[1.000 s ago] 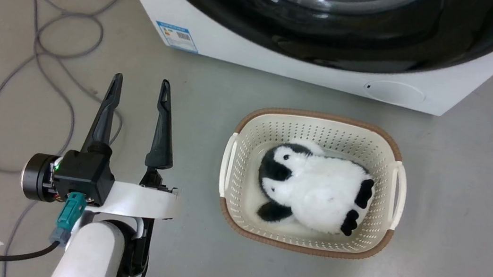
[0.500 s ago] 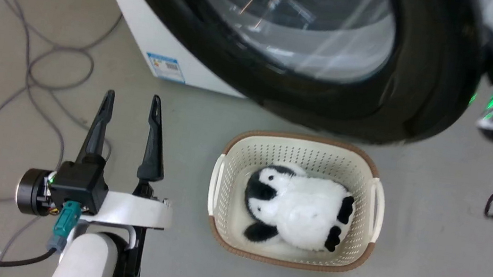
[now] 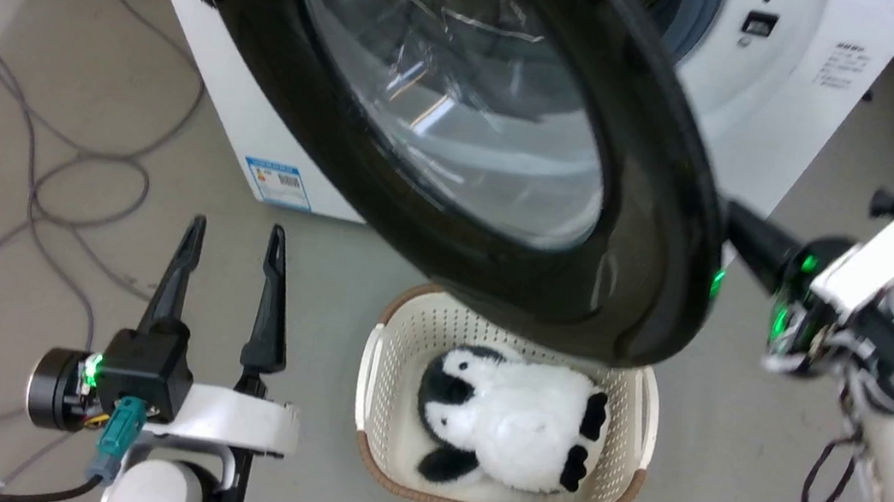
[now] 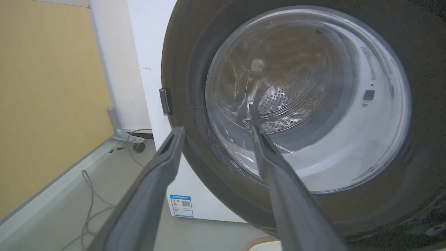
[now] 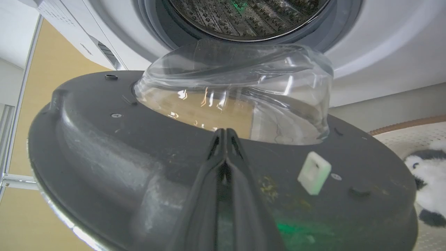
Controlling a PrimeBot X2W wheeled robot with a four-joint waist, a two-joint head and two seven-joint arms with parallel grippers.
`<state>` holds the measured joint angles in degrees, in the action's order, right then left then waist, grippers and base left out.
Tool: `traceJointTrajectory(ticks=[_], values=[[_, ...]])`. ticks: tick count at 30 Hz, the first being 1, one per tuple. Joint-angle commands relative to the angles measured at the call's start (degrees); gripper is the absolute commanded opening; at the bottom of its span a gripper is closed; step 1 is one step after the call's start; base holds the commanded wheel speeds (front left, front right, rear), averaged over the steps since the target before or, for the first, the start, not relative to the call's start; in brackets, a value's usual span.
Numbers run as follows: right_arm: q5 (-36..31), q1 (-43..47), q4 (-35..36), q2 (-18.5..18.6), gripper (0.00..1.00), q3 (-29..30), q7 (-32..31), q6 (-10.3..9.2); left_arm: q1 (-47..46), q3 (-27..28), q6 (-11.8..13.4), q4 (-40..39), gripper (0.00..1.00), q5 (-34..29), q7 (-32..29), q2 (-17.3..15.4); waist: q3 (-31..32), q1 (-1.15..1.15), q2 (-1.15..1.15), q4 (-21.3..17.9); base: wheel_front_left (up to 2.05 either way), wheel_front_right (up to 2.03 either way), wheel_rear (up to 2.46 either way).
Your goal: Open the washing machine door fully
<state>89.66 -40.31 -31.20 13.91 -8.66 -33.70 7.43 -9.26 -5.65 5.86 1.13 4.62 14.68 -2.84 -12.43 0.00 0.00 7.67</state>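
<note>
The washing machine door (image 3: 654, 252), a glossy black disc with a clear glass bowl (image 3: 451, 87), stands partly open, its right edge swung out from the white washing machine (image 3: 784, 114). My right gripper (image 3: 740, 225) reaches behind that edge. In the right wrist view the right gripper (image 5: 223, 131) is shut with nothing between its fingers, tips against the door's dark inner face (image 5: 104, 146) just below the glass bowl (image 5: 237, 90); the steel drum (image 5: 244, 14) shows beyond. My left gripper (image 3: 236, 227) is open, low on the left, apart from the door (image 4: 177, 52).
A cream basket (image 3: 372, 362) holding a penguin plush (image 3: 507, 414) sits on the floor under the door's lower edge. Grey cables (image 3: 34, 171) loop over the floor on the left. A pale latch block (image 5: 313, 172) sticks up from the door's inner face.
The head camera has tilted up. The door has swung from shut to partly open, its right edge coming outward, and my right arm has come into view at that edge. The left gripper has moved only a little.
</note>
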Motion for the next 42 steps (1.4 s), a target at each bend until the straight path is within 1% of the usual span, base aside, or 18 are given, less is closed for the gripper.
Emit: traceJointTrajectory(ticks=[1,11,12,16,25,33,35,37,42], values=[[-0.27,2.53,1.22,-0.74,0.0,-0.75,-0.5,0.06,0.95,0.2,-0.25,0.46,1.0,-0.51,0.32,-0.04,1.21,0.0,0.0,-0.14,0.0,0.0,0.0],[-0.71,11.38,7.57,-2.91,0.0,-4.48,-1.95,0.06,3.49,0.39,-0.66,2.44,1.0,-0.94,0.32,-0.04,4.59,0.0,0.0,0.11,0.0,0.0,0.0],[-0.4,14.05,9.73,-3.88,0.0,-5.38,-2.1,0.06,4.06,0.41,-0.75,2.93,1.0,-0.94,0.32,-0.04,5.39,0.0,0.0,0.3,0.0,0.0,0.0],[-0.27,17.62,12.8,-5.09,0.0,-6.82,-2.3,0.06,4.74,0.59,-0.93,3.59,1.0,-0.97,0.32,-0.04,6.51,0.0,0.0,0.48,0.0,0.0,0.0],[0.12,24.45,16.61,-8.18,0.0,-10.82,-2.41,0.06,6.48,1.29,-1.54,5.02,1.0,-1.41,0.32,-0.04,8.79,0.0,0.0,0.28,0.0,0.0,0.0],[-0.59,28.13,19.5,-9.5,0.0,-14.48,-1.65,0.06,7.2,1.89,-1.88,5.8,1.0,-1.51,0.32,-0.04,9.4,0.0,0.0,-0.68,0.0,0.0,0.0],[-1.11,28.96,20.73,-9.48,0.0,-14.45,-0.52,0.06,7.45,1.9,-1.84,5.95,1.0,-1.39,0.32,-0.04,9.66,0.0,0.0,-1.01,0.0,0.0,0.0],[-1.98,29.81,22.25,-9.19,0.0,-13.44,1.98,0.06,7.67,1.78,-1.79,6.11,1.0,-1.28,0.32,-0.04,10.02,0.0,0.0,-1.24,0.0,0.0,0.0],[-6.73,31.7,27.61,-7.63,0.0,-9.69,12.88,0.06,8.31,1.65,-1.67,6.52,1.0,-1.1,0.32,-0.04,11.26,0.0,0.0,-1.64,0.0,0.0,0.0]])
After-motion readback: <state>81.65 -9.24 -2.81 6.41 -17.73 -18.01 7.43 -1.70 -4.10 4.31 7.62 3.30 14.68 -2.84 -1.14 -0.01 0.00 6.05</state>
